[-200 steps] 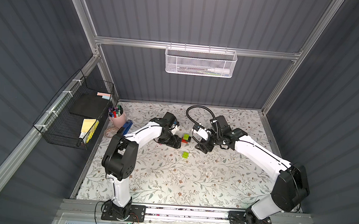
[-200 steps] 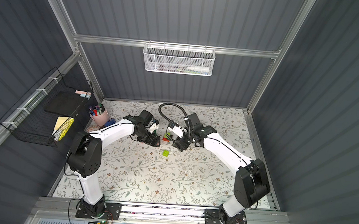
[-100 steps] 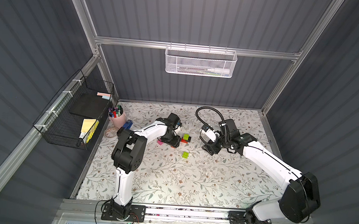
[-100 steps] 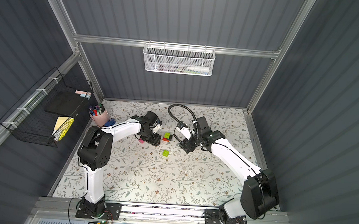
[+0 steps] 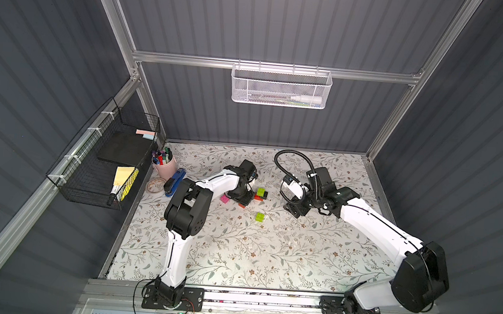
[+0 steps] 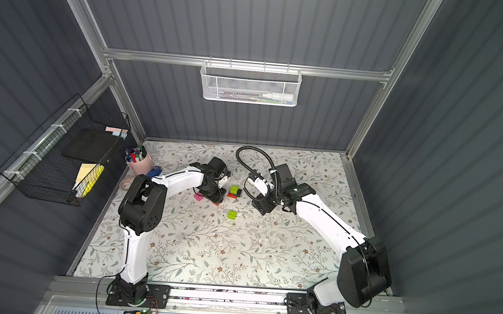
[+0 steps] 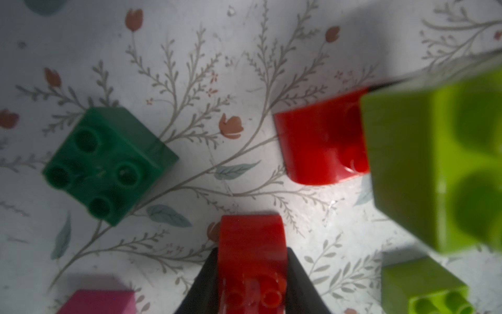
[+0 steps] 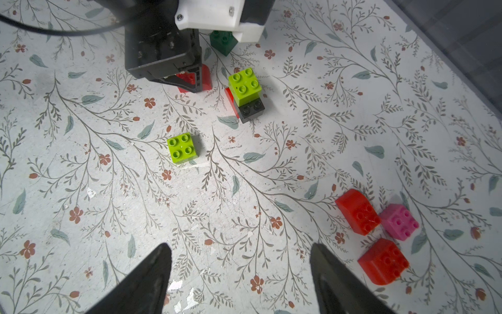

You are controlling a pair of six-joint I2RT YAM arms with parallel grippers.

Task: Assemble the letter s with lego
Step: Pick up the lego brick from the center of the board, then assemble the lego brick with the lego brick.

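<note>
Closing from wide open, the left gripper (image 7: 251, 254) has just clamped a curved red brick (image 7: 251, 233) by its two sides, the brick apparently resting on the floral mat (image 8: 81, 176), a pink brick (image 5: 224, 199) just beside it; I judge a pick for the S has begun, with the letter far from built. Rightward stands a joined stack (image 8: 245, 92), lime green atop black with red against it, and near it a loose lime brick (image 8: 182, 148). Farther right, the right gripper (image 8: 240, 252) has drawn back and hangs empty, jaws spread wide, near a cluster of three bricks (image 8: 358, 214), two red, one pink
</note>
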